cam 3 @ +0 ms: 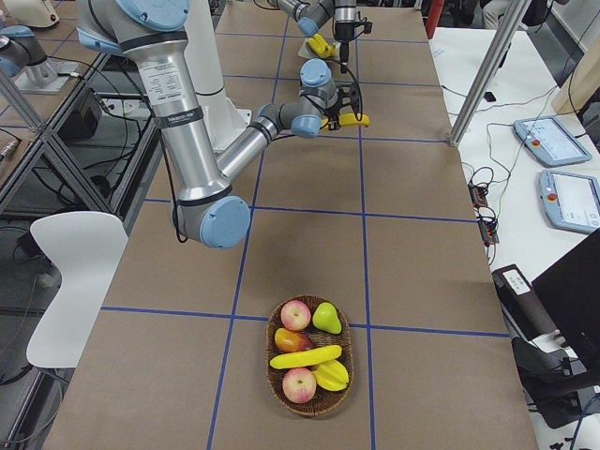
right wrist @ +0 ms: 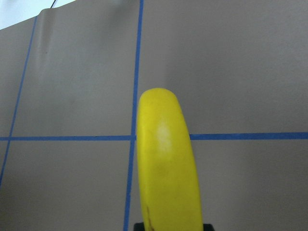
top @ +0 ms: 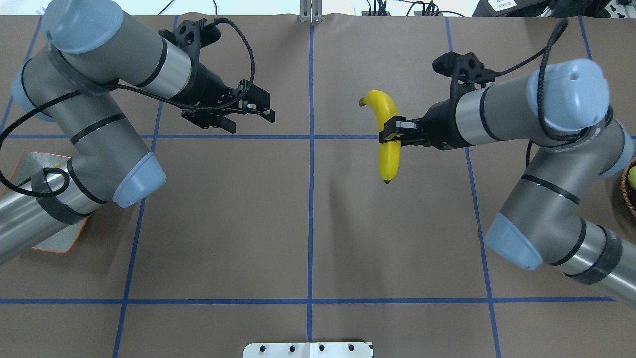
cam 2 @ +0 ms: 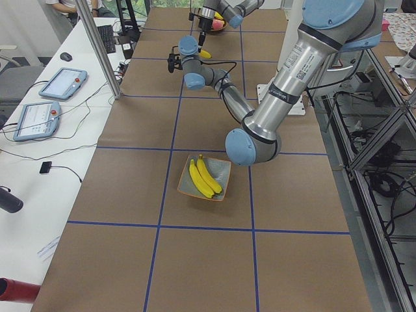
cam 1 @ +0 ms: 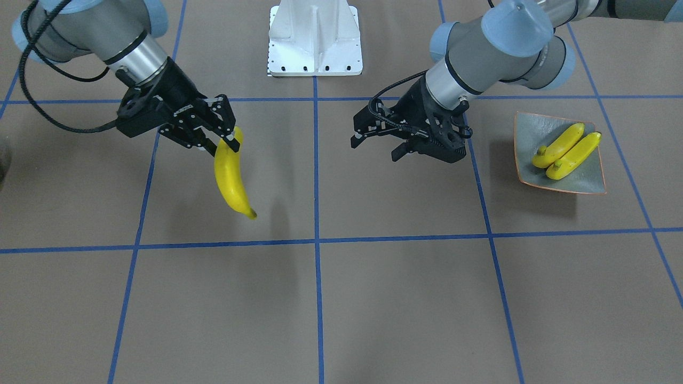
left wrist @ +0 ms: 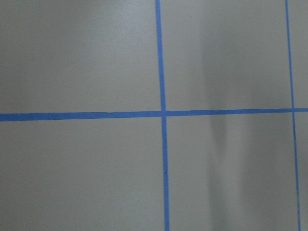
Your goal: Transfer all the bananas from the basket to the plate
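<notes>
Bananas (cam 2: 207, 177): four. Nearest, seen from the counter's (top: 223, 223) right end, one banana (cam 3: 306, 357) lies in the basket (cam 3: 319, 408) among five other fruits (cam 3: 295, 314). Midway, right hand (top: 389, 133) pinches one banana (cam 1: 230, 181) above the counter; left hand (top: 268, 108) spread. Farthest, two bananas (cam 1: 560, 145) (cam 1: 575, 156) lie side by side on the plate (cam 1: 533, 128).

One camera faces me across the counter (cam 1: 405, 309), steeply downward, my base (cam 1: 315, 42) at the frame's top. Another looks forward and down from behind my shoulders; both share the counter's middle. Two distant ones look along it from its ends. My wrist cameras sit close: left on blue tape (left wrist: 162, 115), right on a banana (right wrist: 166, 163) filling its lower centre.
</notes>
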Controlling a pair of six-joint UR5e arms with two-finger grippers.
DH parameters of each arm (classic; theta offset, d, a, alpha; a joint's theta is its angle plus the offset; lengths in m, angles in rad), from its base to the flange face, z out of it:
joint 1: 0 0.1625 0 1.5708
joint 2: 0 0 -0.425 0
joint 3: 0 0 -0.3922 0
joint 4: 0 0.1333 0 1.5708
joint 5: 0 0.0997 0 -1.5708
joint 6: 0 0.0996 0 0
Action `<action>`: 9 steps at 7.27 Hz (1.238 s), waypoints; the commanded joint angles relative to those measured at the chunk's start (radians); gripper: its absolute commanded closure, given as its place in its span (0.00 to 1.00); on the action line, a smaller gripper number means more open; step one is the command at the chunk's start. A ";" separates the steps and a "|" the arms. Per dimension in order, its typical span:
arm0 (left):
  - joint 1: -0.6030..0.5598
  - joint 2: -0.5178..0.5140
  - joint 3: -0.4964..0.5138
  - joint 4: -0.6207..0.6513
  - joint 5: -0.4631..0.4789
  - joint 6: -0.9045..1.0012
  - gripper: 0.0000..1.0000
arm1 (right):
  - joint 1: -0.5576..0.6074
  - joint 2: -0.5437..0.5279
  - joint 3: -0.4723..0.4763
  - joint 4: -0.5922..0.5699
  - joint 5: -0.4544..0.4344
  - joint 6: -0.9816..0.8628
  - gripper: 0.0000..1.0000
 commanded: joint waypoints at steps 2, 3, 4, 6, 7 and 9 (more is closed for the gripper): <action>0.017 -0.103 0.057 -0.004 0.007 -0.051 0.01 | -0.080 0.065 -0.001 0.002 -0.071 0.063 1.00; 0.035 -0.123 0.059 -0.006 0.043 -0.073 0.01 | -0.090 0.075 -0.001 0.005 -0.073 0.088 1.00; 0.051 -0.143 0.071 -0.027 0.080 -0.117 0.01 | -0.090 0.078 0.007 0.007 -0.079 0.117 1.00; 0.063 -0.143 0.135 -0.209 0.090 -0.238 0.01 | -0.094 0.105 0.009 0.011 -0.077 0.170 1.00; 0.069 -0.143 0.148 -0.252 0.090 -0.273 0.01 | -0.094 0.121 0.009 0.011 -0.079 0.186 1.00; 0.075 -0.149 0.148 -0.256 0.090 -0.280 0.01 | -0.096 0.124 0.007 0.030 -0.079 0.188 1.00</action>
